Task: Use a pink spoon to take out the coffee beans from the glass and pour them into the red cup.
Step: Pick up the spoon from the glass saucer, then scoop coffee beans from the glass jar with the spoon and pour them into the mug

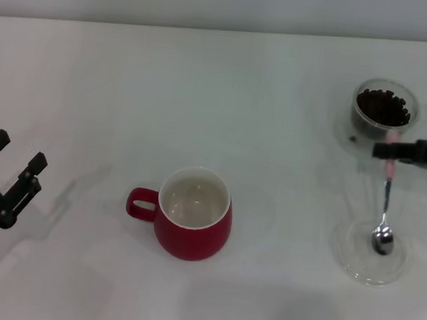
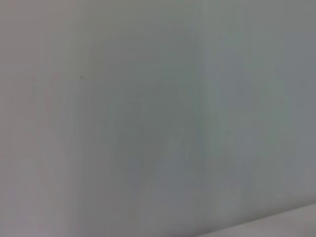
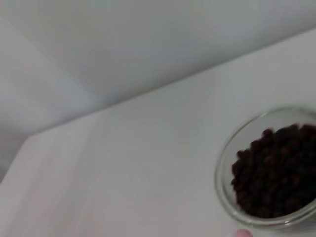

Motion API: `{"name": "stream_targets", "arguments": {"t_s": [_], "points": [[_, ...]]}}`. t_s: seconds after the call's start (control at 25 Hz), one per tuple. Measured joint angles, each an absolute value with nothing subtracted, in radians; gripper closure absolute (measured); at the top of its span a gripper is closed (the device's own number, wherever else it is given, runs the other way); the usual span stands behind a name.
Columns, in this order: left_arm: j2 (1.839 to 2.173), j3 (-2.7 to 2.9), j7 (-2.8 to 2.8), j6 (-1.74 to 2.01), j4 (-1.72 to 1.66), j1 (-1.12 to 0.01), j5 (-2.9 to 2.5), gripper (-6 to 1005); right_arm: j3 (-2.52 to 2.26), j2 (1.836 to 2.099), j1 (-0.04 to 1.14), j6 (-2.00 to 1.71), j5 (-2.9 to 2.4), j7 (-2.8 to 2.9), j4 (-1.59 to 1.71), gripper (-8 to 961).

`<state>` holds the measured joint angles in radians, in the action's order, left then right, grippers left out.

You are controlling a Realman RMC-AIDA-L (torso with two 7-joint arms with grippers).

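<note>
White table [image 1: 130, 81] carries everything. Left gripper [image 1: 14, 159] is parked at the near left edge, fingers spread, holding nothing.

Red cup [image 1: 193, 215] sits mid-table, handle pointing to the robot's left, white inside, no beans in it yet. Clear dish [image 1: 355, 269] is near right and holds only the spoon's bowl. Glass [image 1: 385, 110] is far right, well apart from the cup, with coffee beans [image 1: 384, 107] covering its bottom.

Right gripper [image 1: 392, 152] reaches in from the right edge and sits at the pink handle end of the spoon [image 1: 384, 214], right beside the glass. Looks pinched on the handle, but I can't tell if it's actually clamped or just touching.

Risks as I see them:
- Grip is at the very tip of a slim handle, so the spoon could pivot or slip once lifted.
- The gripper is crowding the glass, so a sideways move could knock it and spill beans.
- It's a long carry from glass to cup, so any tilt drops beans on the table.
</note>
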<state>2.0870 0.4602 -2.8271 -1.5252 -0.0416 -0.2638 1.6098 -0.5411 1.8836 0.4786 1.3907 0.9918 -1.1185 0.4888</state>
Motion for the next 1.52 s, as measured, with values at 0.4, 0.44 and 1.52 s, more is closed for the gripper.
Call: {"name": "stream_targets", "arguments": {"t_s": [0.4,0.44,1.52], "points": [[2.086,0.457,-2.827,-1.522,-0.036,-0.264,1.612,404,-0.486,1.885,0.408,1.473,1.199,-1.126,0.594,806],[2.086,0.457,-2.827,-1.522,-0.036,-0.264,1.612,404,-0.484,1.885,0.407,1.476,1.223,-1.131,0.596,806],[2.086,0.455,-2.827,-1.533,-0.024,-0.275,1.612,405,-0.558,1.962,0.565,0.973,1.350,-1.432,0.607,807]]}}
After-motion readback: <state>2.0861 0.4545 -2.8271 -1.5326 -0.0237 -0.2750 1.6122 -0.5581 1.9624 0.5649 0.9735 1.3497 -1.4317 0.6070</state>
